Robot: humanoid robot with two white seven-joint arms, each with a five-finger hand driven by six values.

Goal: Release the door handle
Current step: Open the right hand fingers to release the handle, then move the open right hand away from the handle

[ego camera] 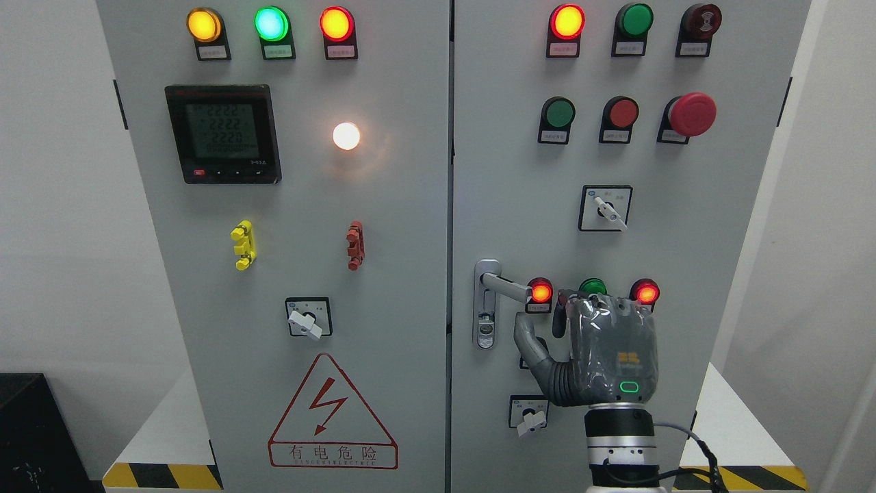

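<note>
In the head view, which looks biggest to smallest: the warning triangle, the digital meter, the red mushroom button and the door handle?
1. Warning triangle
2. Digital meter
3. Door handle, counting its plate and lever
4. Red mushroom button

The last two look close in area. All sit on the same cabinet front, so distance hardly skews this.

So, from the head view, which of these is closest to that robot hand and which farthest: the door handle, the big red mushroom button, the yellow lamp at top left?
Measured from the right hand, low on the right door:
1. Door handle, just to its upper left, not gripped.
2. Red mushroom button, well above, upper right.
3. Yellow lamp, far corner of the left door.
</note>
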